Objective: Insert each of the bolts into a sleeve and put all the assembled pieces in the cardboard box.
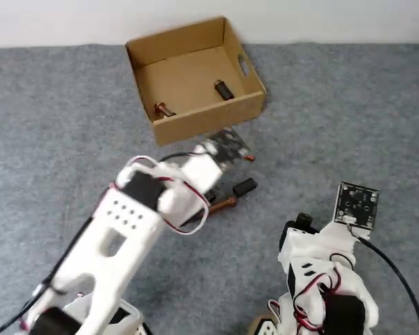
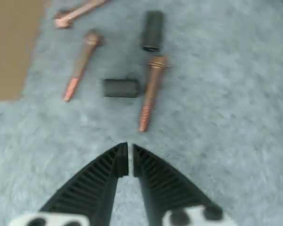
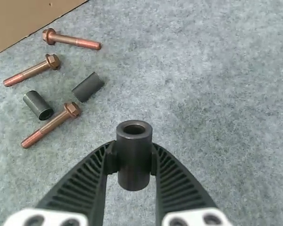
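My right gripper (image 3: 132,155) is shut on a dark sleeve (image 3: 133,141), held upright with its bore showing. Beyond it on the carpet lie three copper bolts (image 3: 70,40) (image 3: 30,70) (image 3: 49,125) and two loose dark sleeves (image 3: 37,104) (image 3: 88,87). My left gripper (image 2: 129,160) is shut and holds nothing; it hovers just short of the nearest bolt (image 2: 151,92), with a sleeve (image 2: 121,88) beside that bolt. The cardboard box (image 1: 195,118) at the back holds two assembled pieces (image 1: 164,109) (image 1: 223,89). The left arm (image 1: 146,202) hides most of the loose parts in the high view.
Grey carpet covers the table. The right arm (image 1: 321,265) sits at the front right, with open carpet beyond it on the right. The box wall (image 2: 9,47) stands close to the loose bolts.
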Controlling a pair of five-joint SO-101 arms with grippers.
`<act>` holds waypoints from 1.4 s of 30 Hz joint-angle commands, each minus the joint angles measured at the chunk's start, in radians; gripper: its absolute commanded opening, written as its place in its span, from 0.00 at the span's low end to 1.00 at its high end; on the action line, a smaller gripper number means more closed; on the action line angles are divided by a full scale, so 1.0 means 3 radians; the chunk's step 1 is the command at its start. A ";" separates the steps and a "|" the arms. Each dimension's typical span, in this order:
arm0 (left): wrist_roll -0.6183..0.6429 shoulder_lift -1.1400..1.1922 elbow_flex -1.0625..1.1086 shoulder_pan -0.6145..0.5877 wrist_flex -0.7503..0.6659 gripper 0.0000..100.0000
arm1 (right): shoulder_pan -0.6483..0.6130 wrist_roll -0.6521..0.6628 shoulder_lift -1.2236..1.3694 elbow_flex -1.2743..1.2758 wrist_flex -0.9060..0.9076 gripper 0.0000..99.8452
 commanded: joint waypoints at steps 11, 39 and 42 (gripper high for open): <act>-0.0419 0.1739 -0.1210 0.0072 -0.0031 0.15 | 0.0038 0.0041 -0.0018 -0.0026 -0.0079 0.01; -0.0425 0.3406 -0.2478 0.0097 0.0302 0.15 | 0.0038 0.0041 -0.0018 0.0005 -0.0090 0.01; -0.0425 0.3473 -0.2539 0.0107 0.0317 0.15 | 0.0038 0.0041 -0.0018 0.0005 -0.0090 0.01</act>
